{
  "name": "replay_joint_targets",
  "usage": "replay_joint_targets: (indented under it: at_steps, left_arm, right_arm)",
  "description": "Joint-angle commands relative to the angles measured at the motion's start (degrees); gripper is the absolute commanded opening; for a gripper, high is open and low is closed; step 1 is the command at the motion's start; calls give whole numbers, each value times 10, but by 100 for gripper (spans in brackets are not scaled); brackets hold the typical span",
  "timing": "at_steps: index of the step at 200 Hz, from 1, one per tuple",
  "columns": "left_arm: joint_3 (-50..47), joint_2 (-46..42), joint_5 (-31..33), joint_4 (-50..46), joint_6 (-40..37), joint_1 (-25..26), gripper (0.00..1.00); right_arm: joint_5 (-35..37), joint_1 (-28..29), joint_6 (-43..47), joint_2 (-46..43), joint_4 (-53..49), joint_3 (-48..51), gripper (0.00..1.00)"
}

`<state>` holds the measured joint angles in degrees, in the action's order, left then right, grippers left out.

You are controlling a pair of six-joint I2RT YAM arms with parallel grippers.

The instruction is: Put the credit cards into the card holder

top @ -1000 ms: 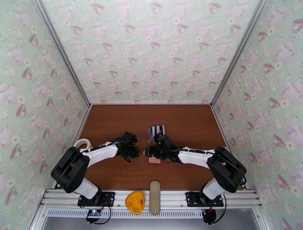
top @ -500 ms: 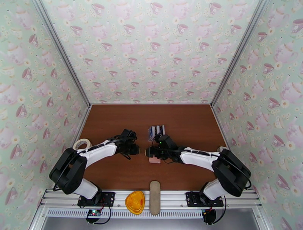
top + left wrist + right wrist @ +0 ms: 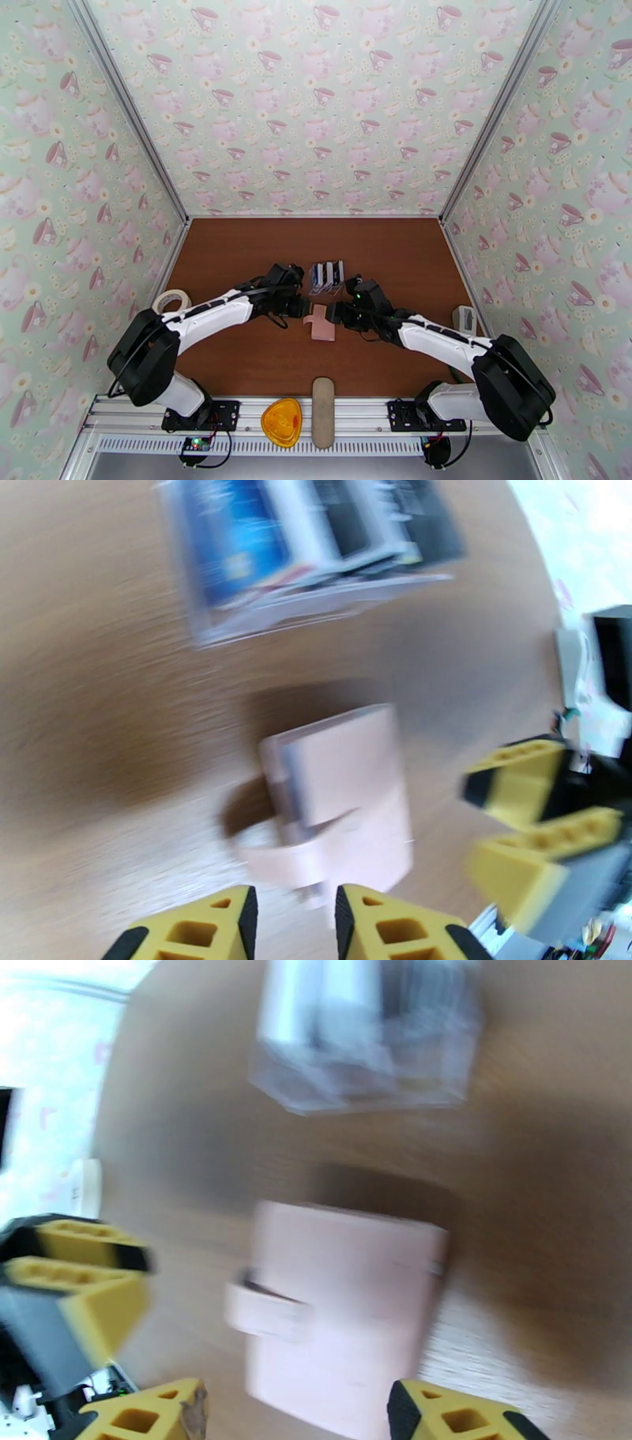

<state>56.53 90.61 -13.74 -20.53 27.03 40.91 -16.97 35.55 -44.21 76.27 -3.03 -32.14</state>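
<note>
The pale pink card holder lies flat on the brown table, its snap tab sticking out to the left. In the wrist views the card holder is blurred. Just behind it, the credit cards stand as blue, white and black stripes in a clear rack. My left gripper hovers at the holder's left edge, jaws a narrow gap apart with nothing between them. My right gripper hovers at the holder's right edge, open wide and empty.
A tape roll lies at the left wall. A small white object sits at the right wall. An orange piece and a long beige oval case rest on the near rail.
The left gripper has moved right and away toward the cards. The right arm has pulled back to the right, uncovering the holder, and its jaws have narrowed somewhat.
</note>
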Motion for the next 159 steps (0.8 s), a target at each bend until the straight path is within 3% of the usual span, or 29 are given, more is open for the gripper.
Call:
replay_joint_targets:
  at_steps: [1, 159]
  left_arm:
    - [24, 29, -27, 24, 10, 17, 33]
    - [-49, 112, -30, 72, 7, 16, 30]
  right_arm:
    - [-21, -11, -4, 1, 39, 30, 61]
    - [-104, -14, -34, 136, 220, 62, 63]
